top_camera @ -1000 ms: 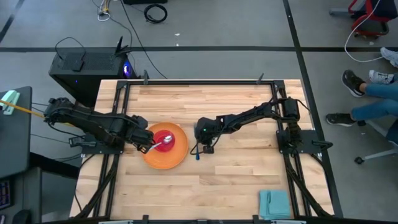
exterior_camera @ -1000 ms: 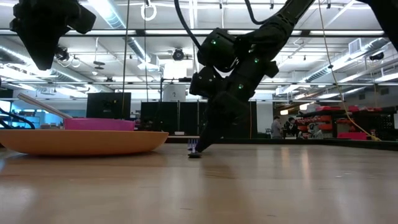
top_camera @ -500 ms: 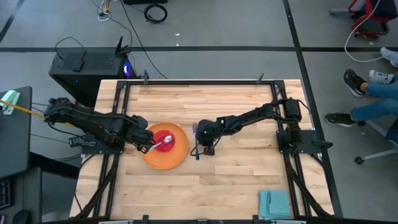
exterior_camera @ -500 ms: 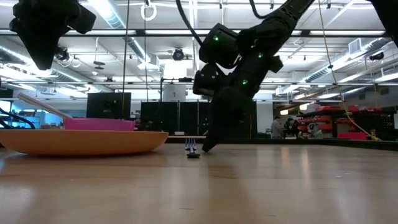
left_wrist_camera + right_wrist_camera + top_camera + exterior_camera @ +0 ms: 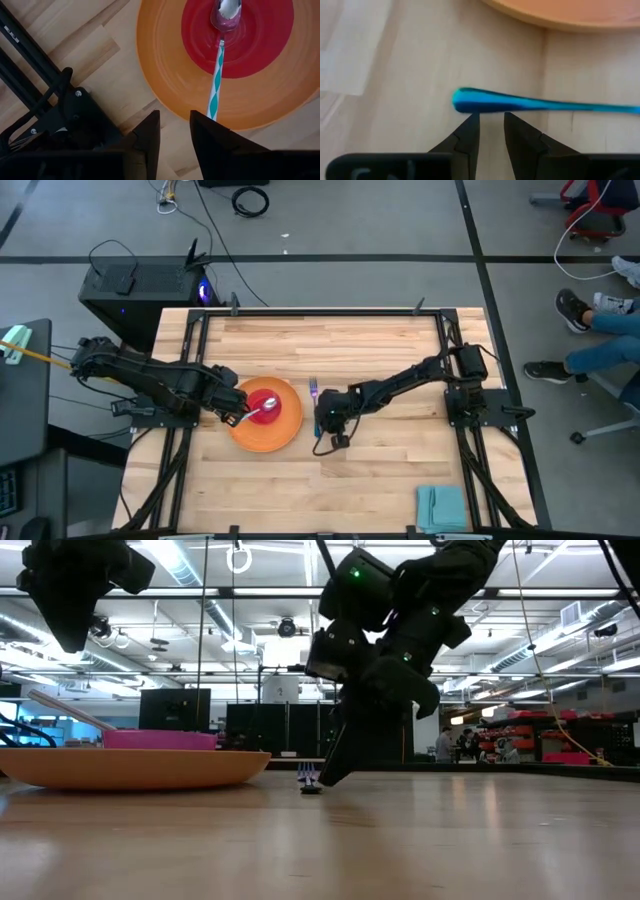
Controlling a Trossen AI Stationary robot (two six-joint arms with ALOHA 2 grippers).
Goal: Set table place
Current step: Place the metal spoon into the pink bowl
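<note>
The orange plate [image 5: 285,432] lies left of the table's middle. The pink-red bowl [image 5: 262,397] stands on it, and the spoon [image 5: 218,65] rests with its head in the bowl and its teal-and-white handle over the rim. The blue-handled fork [image 5: 314,393] lies flat on the table just right of the plate, tines toward the far edge. My right gripper [image 5: 491,122] is low over the fork's handle end [image 5: 462,100]. Its fingers are a little apart, just short of the handle. My left gripper [image 5: 174,127] hangs open above the plate's left edge, clear of the spoon.
A folded teal napkin [image 5: 441,507] lies near the table's near right corner. Black rails [image 5: 190,370] run along both sides of the table [image 5: 380,470]. A black box [image 5: 140,280] stands beyond the far left corner. A seated person's legs [image 5: 600,330] show to the right.
My right gripper has drawn back along the fork toward the table's near edge, uncovering the tines. The fork has stayed flat on the table beside the plate.
</note>
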